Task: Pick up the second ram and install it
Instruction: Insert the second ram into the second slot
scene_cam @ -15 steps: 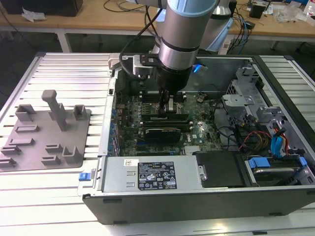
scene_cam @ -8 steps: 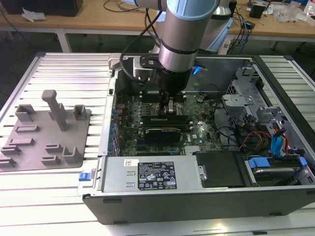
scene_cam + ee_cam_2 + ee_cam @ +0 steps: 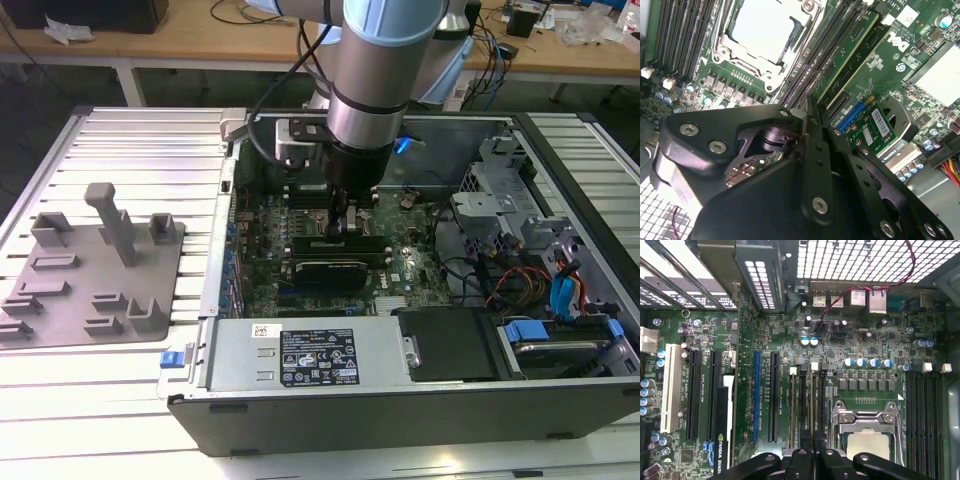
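1. On the exterior view's left, a grey moulded fixture plate (image 3: 60,290) with upright holders lies on the ribbed white table (image 3: 130,140). It is just beside the open black computer case (image 3: 400,410).
2. In the middle, the silver-and-blue robot arm (image 3: 385,60) reaches straight down into the case. Its black gripper (image 3: 336,228) is at the memory slots, just on the far side of the wide black-shrouded card (image 3: 325,272).
3. In the second wrist view the black fingers (image 3: 815,150) are pressed together and pinch the second ram. Their tips are at about the middle of the top edge of the second ram (image 3: 847,55), a slim green circuit-board stick. It stands upright in the slot bank beside the square silver processor socket (image 3: 765,32).
4. The other green memory stick (image 3: 865,62) stands in a neighbouring slot, on the side away from the socket.
5. On the exterior view's right, red and orange cables (image 3: 520,280) run near a drive bay with blue plastic tabs (image 3: 560,335).
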`<action>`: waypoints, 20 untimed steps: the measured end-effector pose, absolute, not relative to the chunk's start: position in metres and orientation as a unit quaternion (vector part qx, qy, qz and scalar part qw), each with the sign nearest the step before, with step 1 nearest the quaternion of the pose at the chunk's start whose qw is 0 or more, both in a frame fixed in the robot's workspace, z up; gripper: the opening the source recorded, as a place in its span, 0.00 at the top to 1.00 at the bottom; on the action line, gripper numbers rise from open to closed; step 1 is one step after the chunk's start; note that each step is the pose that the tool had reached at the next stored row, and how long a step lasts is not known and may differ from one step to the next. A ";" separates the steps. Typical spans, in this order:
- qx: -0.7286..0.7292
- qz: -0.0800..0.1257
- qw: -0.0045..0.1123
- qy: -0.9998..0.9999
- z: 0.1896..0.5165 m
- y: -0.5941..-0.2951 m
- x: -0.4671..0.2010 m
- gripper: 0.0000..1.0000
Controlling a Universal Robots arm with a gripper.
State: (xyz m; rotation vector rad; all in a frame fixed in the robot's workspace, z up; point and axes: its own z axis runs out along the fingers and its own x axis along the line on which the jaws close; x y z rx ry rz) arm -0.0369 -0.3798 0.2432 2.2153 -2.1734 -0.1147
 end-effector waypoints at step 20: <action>0.706 -0.030 0.005 -0.708 0.237 -0.379 -0.042 0.90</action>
